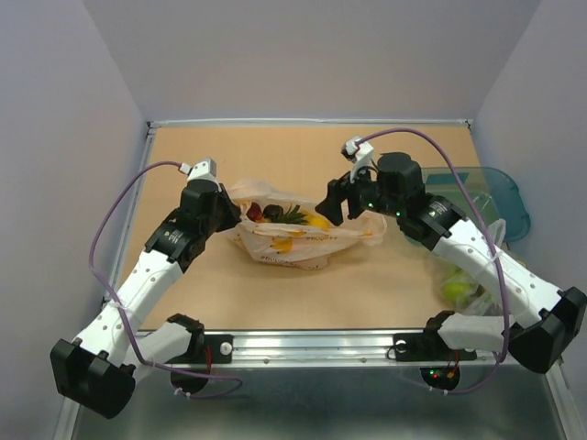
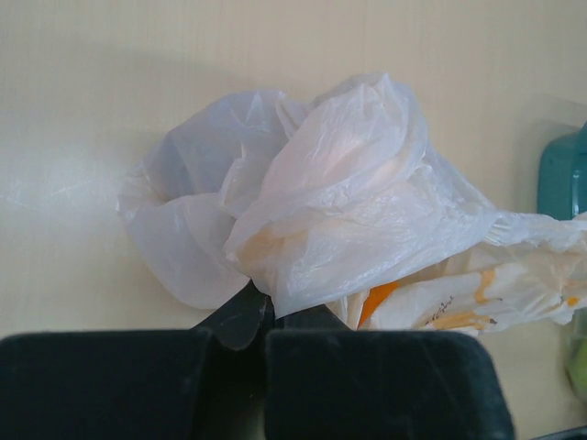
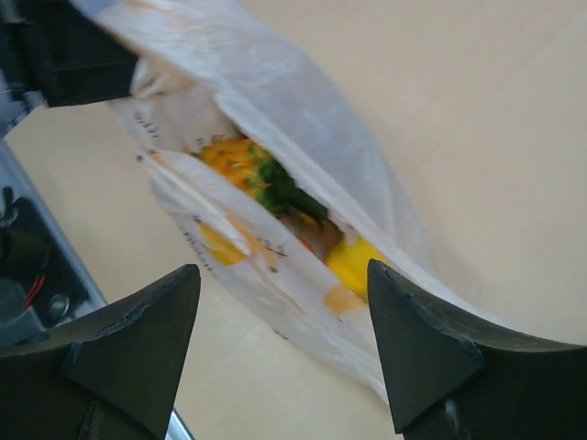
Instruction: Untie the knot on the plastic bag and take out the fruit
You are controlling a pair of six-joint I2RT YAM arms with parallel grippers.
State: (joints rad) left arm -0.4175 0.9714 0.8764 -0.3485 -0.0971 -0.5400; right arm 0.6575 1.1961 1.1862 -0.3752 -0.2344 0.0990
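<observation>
**Left gripper [image 2: 261,316] clamped on thin whitish-peach plastic bag [image 1: 303,240], right gripper [image 3: 280,270] spread above it**

In the left wrist view the left gripper's black fingers [image 2: 243,321] are pressed together with a bunched fold of the translucent film caught between them. The crumpled plastic billows up and away from the pinch. From above, this grip sits at the bag's left end. The right gripper holds nothing, its dark fingers [image 3: 138,339] well apart. It hangs over the bag's right half, near the upper edge of the film; whether a finger touches the plastic cannot be told.

The plastic bag lies in the middle of the tan, cork-like table board [image 1: 275,151], between the two grippers, its long side running left to right. It is printed with small orange-yellow marks. Its mouth gapes along the top, and the small toy fruit [image 1: 284,216] is inside. The right wrist view shows an orange pineapple [image 3: 229,156] with a green crown, a dark piece beside it and a yellow lemon [image 3: 353,261], all within the slit of the opening.

At the board's right edge rests a teal translucent plastic piece [image 1: 500,197] with a rounded corner. Nearer the right arm lies a clearer bag [image 1: 459,286] with green contents. The teal piece is close to the peach bag's right end
</observation>
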